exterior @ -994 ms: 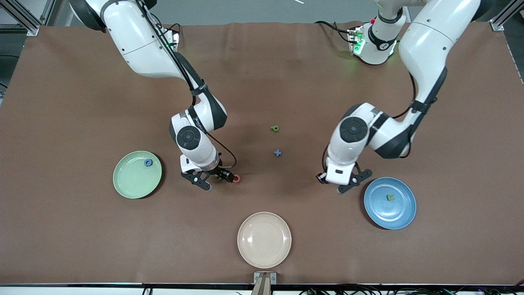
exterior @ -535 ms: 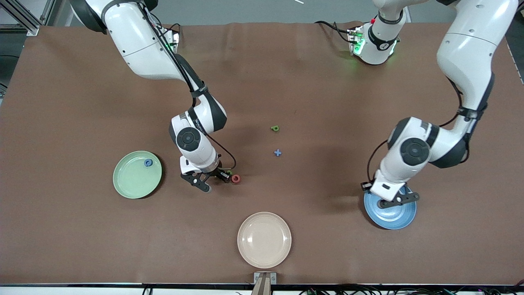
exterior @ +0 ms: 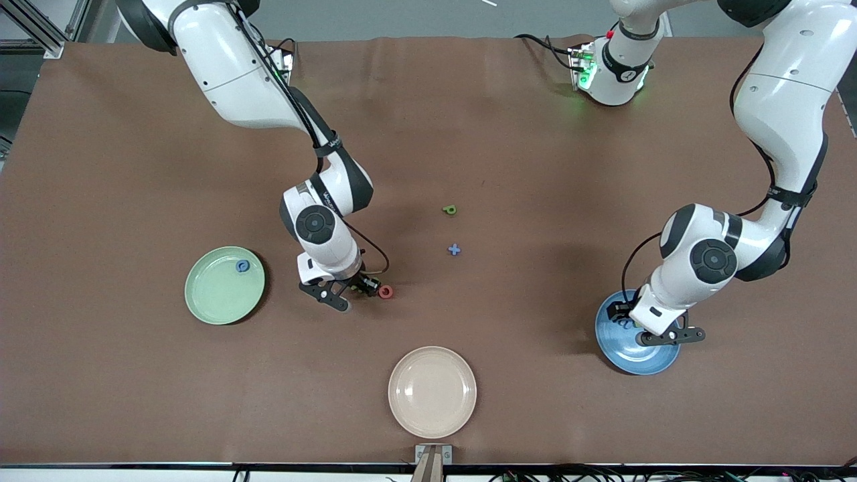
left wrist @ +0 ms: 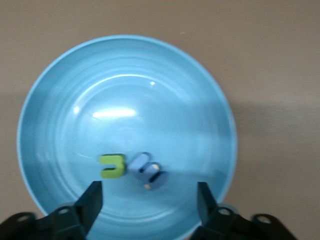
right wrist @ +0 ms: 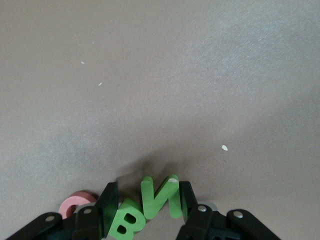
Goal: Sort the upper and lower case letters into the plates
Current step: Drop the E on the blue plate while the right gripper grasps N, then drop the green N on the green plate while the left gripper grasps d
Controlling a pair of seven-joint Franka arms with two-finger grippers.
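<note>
My left gripper (exterior: 659, 331) hangs open over the blue plate (exterior: 629, 355). In the left wrist view a green letter (left wrist: 112, 166) and a blue letter (left wrist: 148, 171) lie side by side in the blue plate (left wrist: 125, 90), clear of my left gripper (left wrist: 150, 200). My right gripper (exterior: 351, 289) is down on the table near the mint green plate (exterior: 214, 298), which holds a blue letter (exterior: 242, 266). In the right wrist view its fingers (right wrist: 107, 200) squeeze a green B (right wrist: 127, 222) and a green N (right wrist: 161, 197) together. A pinkish-red ring letter (exterior: 385, 291) lies just beside that gripper.
A green letter (exterior: 450, 209) and a blue cross-shaped letter (exterior: 454, 250) lie at mid-table between the arms. A beige plate (exterior: 432, 391) sits near the table's front edge.
My left arm swung from beside the blue plate to over it and opened, leaving a blue letter beside the green one. My right gripper's jaws narrowed onto the green letters.
</note>
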